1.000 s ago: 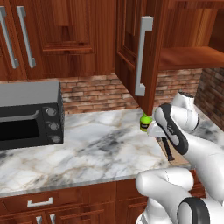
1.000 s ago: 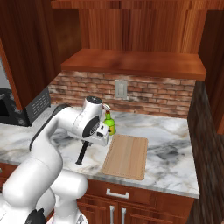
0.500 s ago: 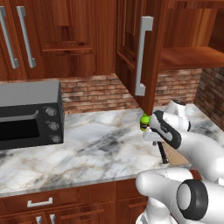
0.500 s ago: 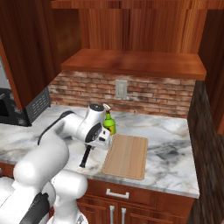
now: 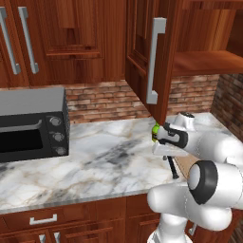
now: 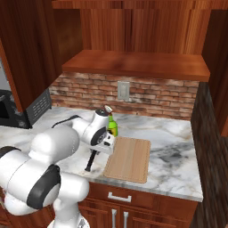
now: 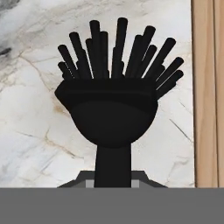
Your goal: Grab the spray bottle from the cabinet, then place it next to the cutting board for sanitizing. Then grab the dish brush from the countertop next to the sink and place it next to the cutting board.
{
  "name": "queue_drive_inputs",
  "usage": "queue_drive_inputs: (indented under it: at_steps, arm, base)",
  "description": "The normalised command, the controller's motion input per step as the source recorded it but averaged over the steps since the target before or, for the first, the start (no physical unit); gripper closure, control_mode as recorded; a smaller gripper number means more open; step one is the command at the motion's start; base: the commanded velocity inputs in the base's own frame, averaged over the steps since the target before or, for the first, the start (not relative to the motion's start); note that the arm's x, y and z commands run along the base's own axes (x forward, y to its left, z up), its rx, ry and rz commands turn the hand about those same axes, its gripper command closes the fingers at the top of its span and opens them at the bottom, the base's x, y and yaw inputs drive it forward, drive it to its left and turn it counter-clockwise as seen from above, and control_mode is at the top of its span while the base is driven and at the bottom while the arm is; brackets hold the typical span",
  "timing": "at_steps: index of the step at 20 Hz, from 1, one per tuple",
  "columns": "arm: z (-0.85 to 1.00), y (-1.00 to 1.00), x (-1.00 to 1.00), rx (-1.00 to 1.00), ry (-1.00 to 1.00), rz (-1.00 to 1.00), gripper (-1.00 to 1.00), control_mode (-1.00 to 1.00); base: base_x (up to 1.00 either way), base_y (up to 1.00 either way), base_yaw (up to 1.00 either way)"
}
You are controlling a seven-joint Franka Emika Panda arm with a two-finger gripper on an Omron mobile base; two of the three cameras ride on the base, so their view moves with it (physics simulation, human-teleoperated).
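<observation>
My gripper (image 6: 96, 150) is shut on the thin handle of the black dish brush (image 6: 90, 161), which is held roughly level just over the marble counter, left of the cutting board (image 6: 129, 158). In the hand view the dish brush (image 7: 113, 100) shows its bristles spread above the counter, with the cutting board (image 7: 208, 87) along the right edge. The green spray bottle (image 6: 112, 126) stands upright at the board's far left corner, behind my hand. From the left, the gripper (image 5: 166, 151), brush (image 5: 172, 167) and a sliver of the bottle (image 5: 155, 129) sit below the open cabinet (image 5: 209, 61).
The open cabinet door (image 5: 156, 57) with its grey bar handle hangs over the counter near my arm. A black microwave (image 5: 28, 123) stands at the left. A brick backsplash with an outlet (image 6: 123, 91) runs behind. The counter's front edge is close below the brush.
The brush has shifted slightly toward the cutting board with my hand. My elbow has swung nearer the cameras. Bottle and board have not moved.
</observation>
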Motion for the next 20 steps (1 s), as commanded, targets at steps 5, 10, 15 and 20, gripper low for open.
queue_drive_inputs:
  at_steps: [5,10,15,20]
  arm:
    - [-0.24,-0.16,0.26,0.00,0.00,0.00,1.00,-1.00]
    - [-0.28,-0.06,0.29,0.00,0.02,0.00,1.00,-1.00]
    - [-0.29,0.00,0.29,0.00,0.02,0.00,1.00,-1.00]
    - [-0.28,-0.05,0.33,0.00,0.00,0.00,1.00,-1.00]
  base:
    - [0.00,0.00,0.00]
    - [0.00,0.00,0.00]
    - [0.00,0.00,0.00]
    - [0.00,0.00,0.00]
